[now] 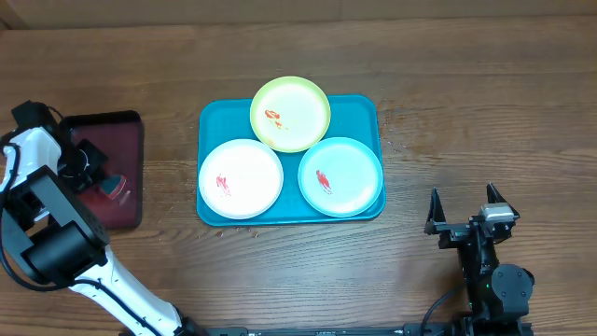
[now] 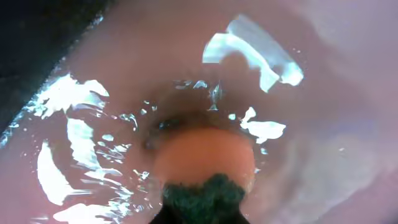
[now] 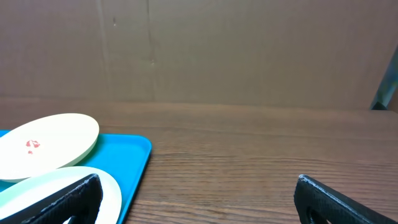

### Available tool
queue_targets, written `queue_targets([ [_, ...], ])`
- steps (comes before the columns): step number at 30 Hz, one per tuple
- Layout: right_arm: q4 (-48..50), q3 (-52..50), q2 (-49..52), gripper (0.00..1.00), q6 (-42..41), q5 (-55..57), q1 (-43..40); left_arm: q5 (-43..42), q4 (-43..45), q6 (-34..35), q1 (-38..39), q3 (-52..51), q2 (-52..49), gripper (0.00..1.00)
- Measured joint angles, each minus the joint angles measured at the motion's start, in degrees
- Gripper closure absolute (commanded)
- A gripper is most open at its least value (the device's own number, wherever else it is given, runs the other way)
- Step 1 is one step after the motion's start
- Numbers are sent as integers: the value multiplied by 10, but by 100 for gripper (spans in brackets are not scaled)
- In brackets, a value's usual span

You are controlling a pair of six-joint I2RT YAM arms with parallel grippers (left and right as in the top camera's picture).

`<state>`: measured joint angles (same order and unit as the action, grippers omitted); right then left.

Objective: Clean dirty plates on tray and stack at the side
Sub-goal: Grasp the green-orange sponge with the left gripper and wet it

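overhead view: the turquoise tray [image 1: 211,210] lies at the centre of the wooden table [image 1: 485,84] and carries the three plates. the yellow-green plate [image 1: 290,113] sits at the top, its far edge reaching over the tray's upper rim. the white plate [image 1: 241,178] is at lower left and the mint-blue plate [image 1: 340,176] at lower right. each bears a red smear. my left gripper [image 1: 98,175] is at the left of the frame, over the dark maroon tray [image 1: 126,126], with its jaws closed together. a small teal-and-red object [image 1: 118,188] lies at its tip, and i cannot tell whether it is pinched. left wrist view: a glossy maroon surface very close, with an out-of-focus orange lump [image 2: 205,155] and a dark green patch [image 2: 202,196] at bottom centre. my right gripper [image 1: 464,224] sits at the lower right of the frame, well apart from the tray, spread wide and holding nothing. right wrist view: its fingers [image 3: 68,196] frame bare table, with two plates at lower left
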<state>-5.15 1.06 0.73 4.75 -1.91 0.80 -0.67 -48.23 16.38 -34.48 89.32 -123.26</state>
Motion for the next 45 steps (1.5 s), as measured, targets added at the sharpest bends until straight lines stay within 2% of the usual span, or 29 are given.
queue_targets([
  [1,0,0,0,0,0,0,0,0,-1,-4,0,0,0,37],
  [2,0,0,0,0,0,0,0,0,-5,-6,0,1,0,0],
  [10,0,0,0,0,0,0,0,-33,-82,-5,0,8,0,0],
  [12,0,0,0,0,0,0,0,-39,-101,-5,0,8,0,6],
  [13,0,0,0,0,0,0,0,-40,-106,-5,0,8,0,13],
  [15,0,0,0,0,0,0,0,-43,-115,-5,0,8,-1,39],
  [16,-1,0,0,0,0,0,0,-46,-117,-9,0,8,-2,65],
  [18,0,0,0,0,0,0,0,-48,-118,-9,0,8,-3,88],
  [19,0,0,0,0,0,0,0,-49,-118,-9,0,8,-3,96],
  [21,0,0,0,0,0,0,0,-51,-115,-11,0,8,-4,96],
  [22,0,0,0,0,0,0,0,-52,-113,-12,0,8,-5,96],
  [23,0,0,0,0,0,0,0,-52,-112,-12,0,8,-5,91],
  [24,0,0,0,0,0,0,0,-53,-109,-13,0,8,-5,61],
  [25,0,0,0,0,0,0,0,-54,-103,-16,0,8,-5,40],
  [27,0,0,0,0,0,0,0,-58,-85,-14,0,8,-5,26],
  [28,0,0,0,0,0,0,0,-58,-77,-14,0,9,-5,6],
  [29,0,0,0,0,0,0,0,-55,-68,-14,1,11,-5,0],
  [33,0,0,0,0,0,0,0,-25,-35,-14,8,13,-4,1],
  [35,0,0,0,0,0,0,0,-10,-24,-16,7,13,-4,11],
  [37,0,0,0,0,0,0,0,0,-16,-18,7,12,-4,34],
  [39,0,0,0,0,0,0,0,7,-12,-23,7,12,-5,64],
  [40,0,0,0,0,0,0,0,10,-12,-26,6,12,-6,73],
  [42,0,0,0,0,0,0,0,14,-12,-28,6,12,-6,78],
  [44,0,0,0,0,0,0,0,14,-12,-30,6,12,-6,96],
  [45,0,0,0,0,0,0,0,14,-12,-30,6,12,-6,96],
])
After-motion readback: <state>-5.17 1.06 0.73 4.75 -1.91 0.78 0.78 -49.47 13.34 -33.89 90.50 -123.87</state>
